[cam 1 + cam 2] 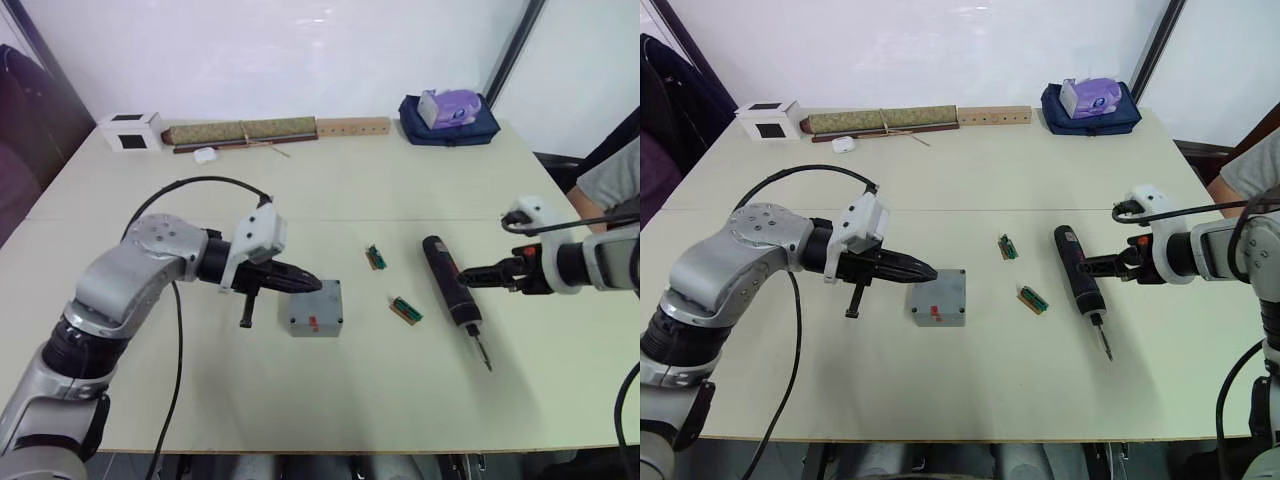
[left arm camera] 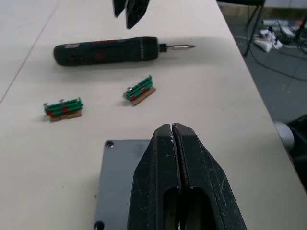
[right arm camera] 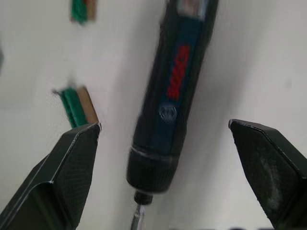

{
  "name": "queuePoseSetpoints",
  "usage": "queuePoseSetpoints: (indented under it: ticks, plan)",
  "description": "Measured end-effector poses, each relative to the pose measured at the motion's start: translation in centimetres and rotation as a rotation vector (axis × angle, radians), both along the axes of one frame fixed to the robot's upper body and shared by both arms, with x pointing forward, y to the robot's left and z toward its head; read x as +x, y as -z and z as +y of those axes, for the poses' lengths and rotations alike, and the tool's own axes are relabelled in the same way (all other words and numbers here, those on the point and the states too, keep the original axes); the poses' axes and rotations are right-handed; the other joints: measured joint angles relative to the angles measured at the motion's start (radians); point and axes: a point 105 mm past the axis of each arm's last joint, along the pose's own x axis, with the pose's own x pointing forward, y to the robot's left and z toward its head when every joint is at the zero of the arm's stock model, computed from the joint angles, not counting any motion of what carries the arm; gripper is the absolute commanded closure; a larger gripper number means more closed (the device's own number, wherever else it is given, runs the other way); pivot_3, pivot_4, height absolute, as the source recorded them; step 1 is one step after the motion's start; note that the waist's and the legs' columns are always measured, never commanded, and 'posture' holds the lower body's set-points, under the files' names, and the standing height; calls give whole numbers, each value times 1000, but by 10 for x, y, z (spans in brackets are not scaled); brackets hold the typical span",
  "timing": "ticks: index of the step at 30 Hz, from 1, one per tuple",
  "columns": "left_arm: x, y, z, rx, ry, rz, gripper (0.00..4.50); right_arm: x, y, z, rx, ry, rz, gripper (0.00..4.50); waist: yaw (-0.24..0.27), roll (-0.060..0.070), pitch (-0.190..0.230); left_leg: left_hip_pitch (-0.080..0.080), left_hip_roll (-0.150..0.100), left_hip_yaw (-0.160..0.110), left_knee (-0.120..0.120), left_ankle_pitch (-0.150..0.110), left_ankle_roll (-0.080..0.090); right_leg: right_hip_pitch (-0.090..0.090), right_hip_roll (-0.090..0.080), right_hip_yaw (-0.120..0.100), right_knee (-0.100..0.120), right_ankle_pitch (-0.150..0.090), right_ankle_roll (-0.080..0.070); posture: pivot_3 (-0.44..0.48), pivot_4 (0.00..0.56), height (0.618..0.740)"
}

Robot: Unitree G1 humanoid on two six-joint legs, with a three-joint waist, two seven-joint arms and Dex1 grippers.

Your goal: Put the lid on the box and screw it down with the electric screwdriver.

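The grey box (image 1: 317,310) sits mid-table with the flat grey lid (image 2: 117,182) lying on top of it; a red spot shows on its front wall. My left gripper (image 1: 308,283) is shut, its tips over the lid's left edge; whether they touch it I cannot tell. The electric screwdriver (image 1: 450,290), black with a red label, lies flat on the table to the right, its bit towards the front edge. My right gripper (image 3: 164,124) is open, just right of the screwdriver, its fingers spread wider than the tool's body and holding nothing.
Two small green circuit boards (image 1: 376,257) (image 1: 405,310) lie between box and screwdriver. At the back stand a white cube (image 1: 130,131), a rolled mat (image 1: 240,132), a wooden strip (image 1: 352,127) and a blue bag (image 1: 448,120). A person's sleeve (image 1: 610,178) shows at the right edge.
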Motion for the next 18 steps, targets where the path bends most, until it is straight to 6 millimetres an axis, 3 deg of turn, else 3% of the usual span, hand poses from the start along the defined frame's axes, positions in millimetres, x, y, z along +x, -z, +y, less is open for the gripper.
queuePoseSetpoints:
  ticks: [9, 18]
  plan:
    - [-3, 17, 0, 1, -17, 33, 4500, 3, 27, 7, -59, -48, 155, 29, 1, 0, 0, -1, 1, -1, 0, 0, 0, -1, 0, 0, 0, 0, 0, 0, 150, 740]
    - [-6, 15, -6, -22, -28, 4, 4500, 15, 38, 3, -126, -101, 183, 29, 4, 0, 0, -2, 1, -1, 1, 0, 0, -1, 0, -1, 0, 0, 1, 0, 150, 740]
